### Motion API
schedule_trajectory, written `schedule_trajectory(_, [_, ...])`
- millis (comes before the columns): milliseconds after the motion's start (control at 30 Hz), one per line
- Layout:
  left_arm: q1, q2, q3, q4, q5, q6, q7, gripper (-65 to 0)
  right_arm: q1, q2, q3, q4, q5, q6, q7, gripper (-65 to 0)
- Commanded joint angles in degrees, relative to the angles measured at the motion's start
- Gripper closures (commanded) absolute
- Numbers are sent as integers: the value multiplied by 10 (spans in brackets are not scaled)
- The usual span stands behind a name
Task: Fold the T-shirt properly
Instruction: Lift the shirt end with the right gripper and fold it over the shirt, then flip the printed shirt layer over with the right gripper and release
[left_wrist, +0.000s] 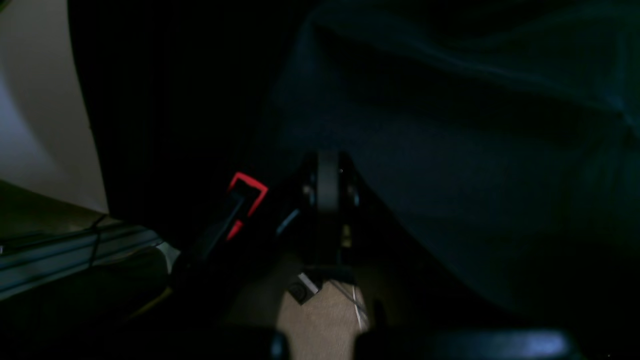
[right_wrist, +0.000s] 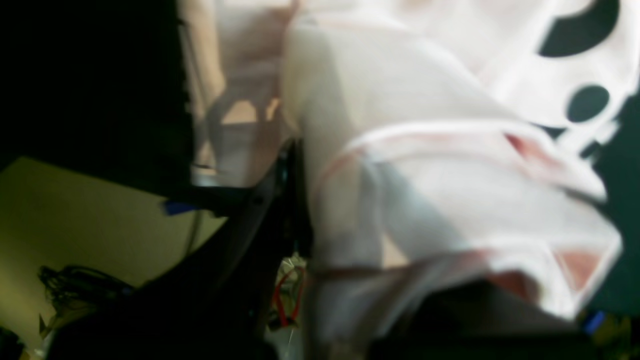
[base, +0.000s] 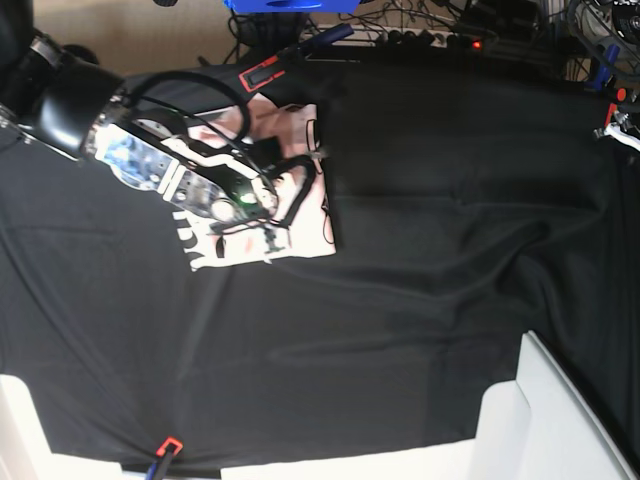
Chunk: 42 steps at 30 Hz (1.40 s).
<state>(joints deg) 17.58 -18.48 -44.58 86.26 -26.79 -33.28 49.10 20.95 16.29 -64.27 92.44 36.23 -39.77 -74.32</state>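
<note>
Our biggest worry is the T-shirt (base: 300, 215) dragging or unfolding if our right gripper (right_wrist: 305, 210) pulls away with cloth caught in it. Its jaws are pressed nearly together and, as far as the blurred wrist view lets us judge, pinch a pale hem. The shirt bunches directly against and beyond that gripper, on the black tablecloth (base: 450, 250). Our left gripper (left_wrist: 327, 185) is closed on nothing, well apart from the shirt.

A black cloth (base: 450, 250), creased in long folds, drapes the tabletop (base: 330, 468). Red clamps (base: 168, 446) pin its edges. Behind lie tangled cables (base: 420, 20) on tan floor (base: 150, 30); the lighting is dim.
</note>
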Motion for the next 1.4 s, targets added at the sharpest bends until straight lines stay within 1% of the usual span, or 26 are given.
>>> schedule_trajectory(0, [0,-13,-4,8,-4,-1,-9,-8,16,-11,6,11,0,-2,7,0])
schedule_trajectory(133, [0,-7,-4,8,-4,-1,-9,-8,17,-36,7,11,1,-2,10,0])
schedule_trajectory(167, [0,-7,-4,8,-4,-1,-9,-8,16,-42,7,11,2,-2,10,-12])
schedule_trajectory(200, [0,-7,-4,8,-4,-1,-9,-8,15,-50,7,11,2,-2,10,-49])
schedule_trajectory(233, [0,-7,-4,8,-4,-1,-9,-8,15,-56,7,11,3,-2,10,-106])
schedule_trajectory(333, [0,-6,-4,8,-4,-1,-9,-8,14,-63,5,11,4,-2,6,-299])
schedule_trajectory(367, [0,-6,-4,8,-4,-1,-9,-8,14,-65,5,11,10,-2,6,-347])
schedule_trajectory(400, [0,-6,-4,7,-4,-1,-9,-8,14,-65,5,11,24,-2,6,-409])
schedule_trajectory(467, [0,-6,-4,7,-4,-1,-9,-10,16,-64,6,12,52,-2,10,-498])
schedule_trajectory(500, [0,-6,-4,7,-4,-1,-9,-10,17,-64,6,18,57,-2,12,-531])
schedule_trajectory(567, [0,-6,-4,7,-4,-1,-9,-10,17,-62,7,42,50,-2,12,-567])
schedule_trajectory(600, [0,-6,-4,7,-4,-1,-9,-10,19,-61,7,61,43,-2,12,-569])
schedule_trajectory(667, [0,-6,-4,7,-4,-1,-9,-10,25,-43,10,105,28,-2,11,-573])
schedule_trajectory(733, [0,-6,-4,7,-4,-1,-9,-10,33,-31,34,145,24,-2,7,-575])
schedule_trajectory(833, [0,-6,-4,-4,-4,-1,-10,-10,35,-12,102,192,36,-2,5,-575])
schedule_trajectory(900, [-1,-7,-4,-21,-4,-1,-11,-10,34,3,146,198,61,-2,5,-569])
schedule_trajectory(967, [-3,-7,-4,-32,-4,-1,-11,-10,27,25,173,198,72,-2,6,-567])
schedule_trajectory(1033, [-9,-7,-5,-37,-3,-1,-11,-10,1,48,193,198,74,-2,9,-560])
schedule_trajectory(1067, [-9,-8,-5,-37,-3,-1,-11,-10,-12,53,200,198,74,-2,9,-538])
schedule_trajectory(1100, [-9,-8,-5,-36,-3,-1,-11,-10,-31,58,209,198,74,-2,10,-493])
schedule_trajectory(1167, [-10,-8,-5,-33,-3,-1,-11,-10,-80,60,226,198,74,-2,11,-355])
schedule_trajectory(1200, [-11,-8,-5,-31,-3,-1,-11,-10,-105,56,241,198,72,-2,13,-260])
schedule_trajectory(1267, [-13,-7,-5,-31,-3,-1,-11,-10,-148,48,266,198,72,-2,33,-57])
schedule_trajectory(1300, [-14,-6,-5,-30,-5,-1,-11,-10,-169,47,279,198,72,-2,49,0])
schedule_trajectory(1333, [-14,-6,-5,-30,-5,-1,-11,-10,-188,46,288,198,72,-2,65,0])
schedule_trajectory(1367, [-15,-6,-5,-30,-4,-1,-11,-10,-204,45,294,198,72,-2,82,-23])
